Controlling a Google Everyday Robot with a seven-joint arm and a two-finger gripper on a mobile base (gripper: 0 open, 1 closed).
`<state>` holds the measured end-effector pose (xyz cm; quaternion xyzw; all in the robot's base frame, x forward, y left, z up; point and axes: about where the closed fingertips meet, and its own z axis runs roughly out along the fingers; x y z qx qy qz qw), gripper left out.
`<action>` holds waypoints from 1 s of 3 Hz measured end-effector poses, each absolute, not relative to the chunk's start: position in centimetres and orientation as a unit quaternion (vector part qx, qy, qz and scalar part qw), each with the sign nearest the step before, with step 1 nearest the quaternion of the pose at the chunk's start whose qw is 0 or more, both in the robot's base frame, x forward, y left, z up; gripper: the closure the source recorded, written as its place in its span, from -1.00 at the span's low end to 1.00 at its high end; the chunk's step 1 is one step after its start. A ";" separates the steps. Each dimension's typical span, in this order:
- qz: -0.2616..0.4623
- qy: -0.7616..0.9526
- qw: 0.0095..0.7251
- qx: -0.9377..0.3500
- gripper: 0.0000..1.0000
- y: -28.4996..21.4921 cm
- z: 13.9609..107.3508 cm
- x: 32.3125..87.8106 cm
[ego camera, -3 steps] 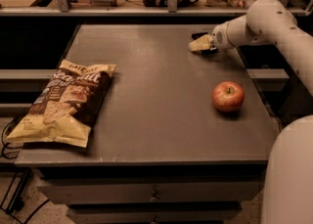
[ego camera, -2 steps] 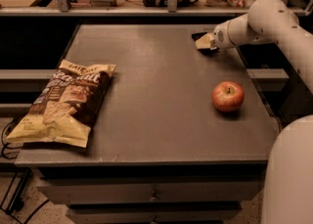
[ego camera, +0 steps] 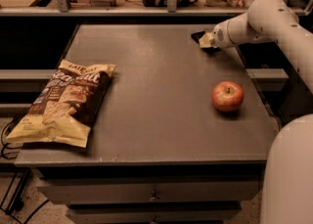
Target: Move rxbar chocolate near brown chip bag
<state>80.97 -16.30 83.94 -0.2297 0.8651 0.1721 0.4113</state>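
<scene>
Since the chocolate bar (ego camera: 197, 35) is small, flat and probably light with a slick wrapper, I'd expect it to skid rather than lift on a sloppy pinch, so take it across the narrow width, mid-length. It lies at the far right corner of the table (ego camera: 156, 120), well apart from the chip bag (ego camera: 63, 103) at the left edge. The hand (ego camera: 207, 40) is right at the bar, with the arm (ego camera: 264, 20) reaching in low from the right. The hand is shut, but I can't tell whether it has hold of anything.

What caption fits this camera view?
Gripper at the rxbar chocolate, far right of table; brown chip bag at left, red apple near right.
</scene>
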 end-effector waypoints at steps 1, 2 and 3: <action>0.172 0.865 0.411 -0.230 1.00 -16.3 83.9 81.0; 0.172 0.865 0.411 -0.230 1.00 -16.3 83.9 81.0; 0.172 0.865 0.411 -0.230 1.00 -16.3 83.9 81.0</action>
